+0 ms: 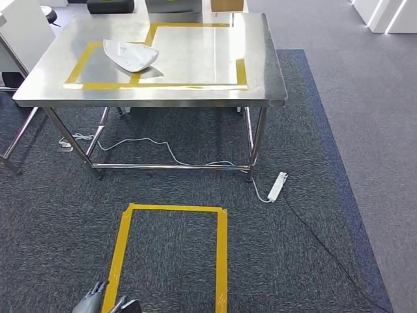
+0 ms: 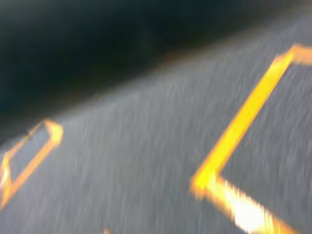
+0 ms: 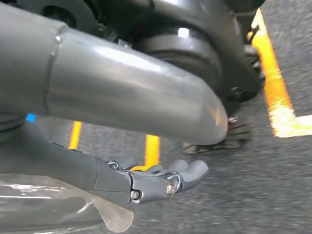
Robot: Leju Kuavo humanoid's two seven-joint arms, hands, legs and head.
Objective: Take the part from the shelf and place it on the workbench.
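Note:
The part (image 1: 130, 55), a white curved shell-like piece, lies on the steel workbench (image 1: 206, 59), on the left yellow-taped rectangle and across its right edge. No hand touches it. The grey fingertips of my left hand (image 1: 105, 301) poke up at the bottom edge of the head view, low over the carpet, spread apart with nothing in them. My right hand (image 3: 162, 180) hangs beside my body above the carpet, its fingers stretched out and empty. The left wrist view is blurred and shows carpet with yellow tape.
A yellow-taped square (image 1: 172, 254) marks the carpet in front of the workbench. A white power strip (image 1: 277, 186) and its cables lie by the bench's right front leg (image 1: 257, 140). Another white table (image 1: 22, 32) stands at the far left.

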